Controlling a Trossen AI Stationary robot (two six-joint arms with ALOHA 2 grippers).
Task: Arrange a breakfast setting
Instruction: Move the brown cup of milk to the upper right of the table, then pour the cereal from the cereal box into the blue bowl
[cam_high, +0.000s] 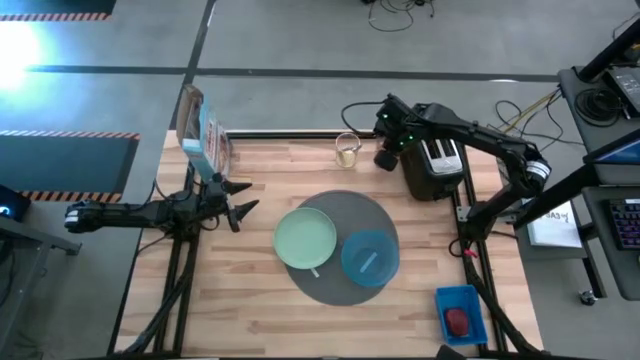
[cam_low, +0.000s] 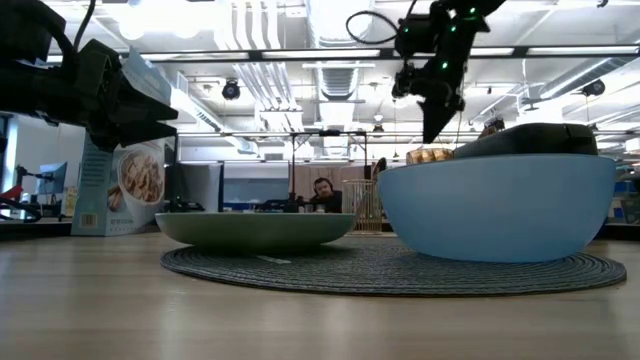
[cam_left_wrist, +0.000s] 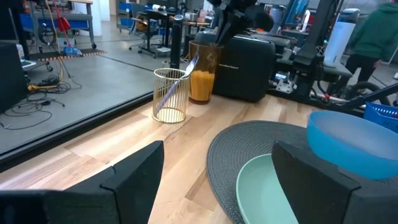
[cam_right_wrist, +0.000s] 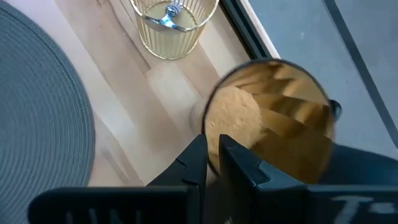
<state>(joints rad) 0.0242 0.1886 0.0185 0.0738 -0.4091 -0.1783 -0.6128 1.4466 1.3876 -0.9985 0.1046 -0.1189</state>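
Half the amber glass (cam_right_wrist: 273, 118) behind claw (cam_right_wrist: 211, 163)

Robotics lab: concrete floor (cam_high: 300, 40), hazard tape (cam_high: 70, 136), loose cables (cam_high: 400, 12), exposed ceiling ducts (cam_low: 270, 30).

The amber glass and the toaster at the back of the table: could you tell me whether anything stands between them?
Nothing does: in the left wrist view the amber glass stands right against the black toaster, with the right gripper above it.

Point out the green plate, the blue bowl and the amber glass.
green plate (cam_high: 305, 240), high view, centre of its face.
blue bowl (cam_high: 370, 258), high view, its middle.
amber glass (cam_left_wrist: 202, 78), left wrist view, its side wall.
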